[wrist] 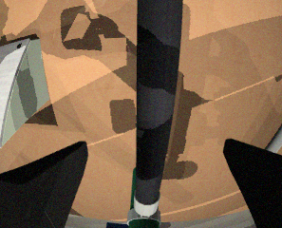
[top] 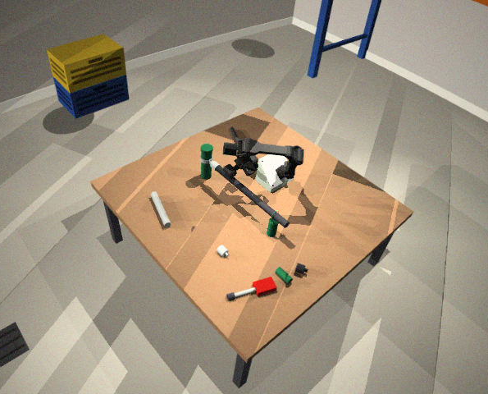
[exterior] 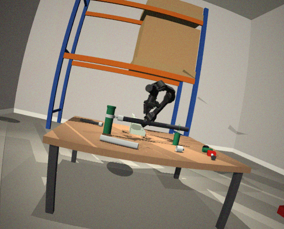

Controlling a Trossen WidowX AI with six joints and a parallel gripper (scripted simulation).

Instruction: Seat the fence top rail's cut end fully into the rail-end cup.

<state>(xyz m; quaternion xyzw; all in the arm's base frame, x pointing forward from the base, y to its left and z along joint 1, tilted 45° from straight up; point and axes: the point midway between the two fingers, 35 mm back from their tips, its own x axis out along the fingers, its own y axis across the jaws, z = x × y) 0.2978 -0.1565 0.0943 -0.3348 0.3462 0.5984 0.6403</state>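
Note:
The big green post stands at the table's back left. Its white brace band sits high, just under the post cap. The white rail-end cup sticks out from the band. The dark top rail runs level from the cup through the loop cap on the small green post, and its end sits inside the cup. My gripper is open, with a finger on each side of the rail and a clear gap on both sides.
On the table lie a white tube, a small white cap, a red-handled tool, a green cylinder and a dark fitting. A pale block stands by the arm. A blue and orange rack stands behind.

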